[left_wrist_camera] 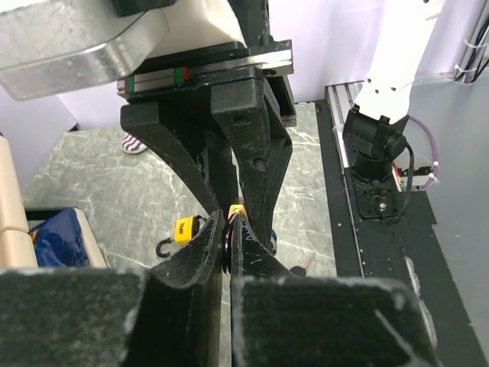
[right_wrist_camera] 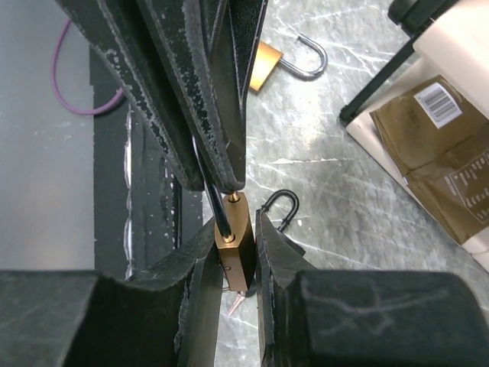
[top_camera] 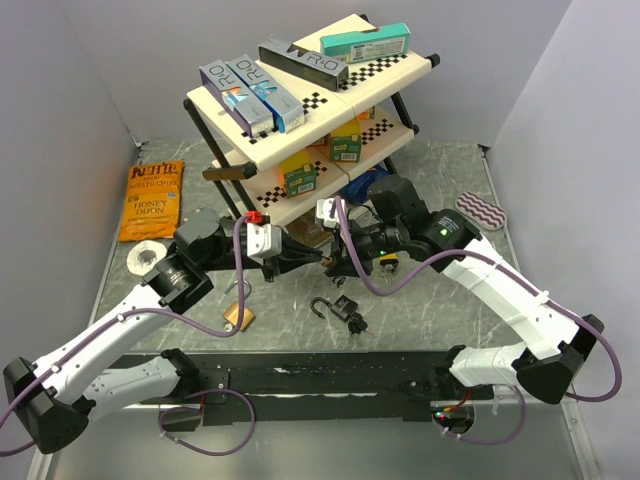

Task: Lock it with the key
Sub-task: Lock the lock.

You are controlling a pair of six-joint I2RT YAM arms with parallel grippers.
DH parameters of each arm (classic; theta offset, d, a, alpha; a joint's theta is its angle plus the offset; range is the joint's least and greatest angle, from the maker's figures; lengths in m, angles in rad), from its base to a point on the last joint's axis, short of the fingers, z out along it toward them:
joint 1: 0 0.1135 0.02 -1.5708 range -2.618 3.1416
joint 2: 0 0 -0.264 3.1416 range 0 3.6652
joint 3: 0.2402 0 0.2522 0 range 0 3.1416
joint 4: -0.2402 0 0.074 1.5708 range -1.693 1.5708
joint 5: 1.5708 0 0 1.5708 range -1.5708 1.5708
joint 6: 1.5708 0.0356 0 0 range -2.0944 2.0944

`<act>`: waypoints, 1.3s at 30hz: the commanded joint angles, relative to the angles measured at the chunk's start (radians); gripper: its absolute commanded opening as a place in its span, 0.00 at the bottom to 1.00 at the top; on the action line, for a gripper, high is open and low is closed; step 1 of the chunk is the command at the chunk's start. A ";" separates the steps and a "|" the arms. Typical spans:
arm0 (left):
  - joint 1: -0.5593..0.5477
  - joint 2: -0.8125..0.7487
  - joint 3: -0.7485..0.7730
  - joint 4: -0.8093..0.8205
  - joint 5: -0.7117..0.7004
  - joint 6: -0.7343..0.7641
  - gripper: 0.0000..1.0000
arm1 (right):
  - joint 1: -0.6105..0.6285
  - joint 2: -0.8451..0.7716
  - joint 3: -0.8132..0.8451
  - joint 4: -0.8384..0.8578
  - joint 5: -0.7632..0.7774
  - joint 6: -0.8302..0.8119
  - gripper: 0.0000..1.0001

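Observation:
A brass padlock [right_wrist_camera: 238, 248] is held above the table between both grippers. My right gripper [right_wrist_camera: 235, 223] is shut on its body from both sides. My left gripper [left_wrist_camera: 229, 233] is shut on a thin black curved piece at the padlock's top, which looks like its shackle [right_wrist_camera: 212, 200]; the brass body [left_wrist_camera: 237, 208] shows just beyond my fingertips. In the top view both grippers meet tip to tip, left gripper [top_camera: 312, 262] and right gripper [top_camera: 338, 262]. A key [left_wrist_camera: 304, 263] with a black head and reddish blade lies on the table below.
On the table lie a second brass padlock [top_camera: 238, 316] with open silver shackle, a black padlock [top_camera: 342, 308] with open shackle, and a small yellow padlock [left_wrist_camera: 183, 229]. A shelf rack [top_camera: 300, 150] with boxes stands behind. A chips bag [top_camera: 152, 200] and tape roll [top_camera: 147, 258] lie left.

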 commanded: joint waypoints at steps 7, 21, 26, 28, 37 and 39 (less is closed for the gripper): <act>-0.039 0.117 -0.050 -0.092 0.156 0.021 0.01 | 0.023 -0.035 0.020 0.537 -0.060 0.031 0.00; -0.008 0.078 0.043 -0.211 0.109 0.048 0.01 | 0.012 -0.087 -0.058 0.412 -0.018 0.068 0.00; 0.031 0.009 0.040 -0.203 0.090 0.015 0.01 | 0.011 -0.153 -0.179 0.358 0.015 0.042 0.00; 0.041 -0.005 0.057 -0.191 0.084 -0.005 0.01 | 0.011 -0.159 -0.206 0.338 0.032 0.016 0.08; 0.042 0.002 0.125 -0.099 0.093 -0.104 0.01 | 0.002 -0.153 -0.250 0.309 0.063 0.006 0.79; 0.042 0.010 0.131 -0.096 0.093 -0.104 0.01 | -0.009 -0.148 -0.236 0.297 0.058 0.015 0.82</act>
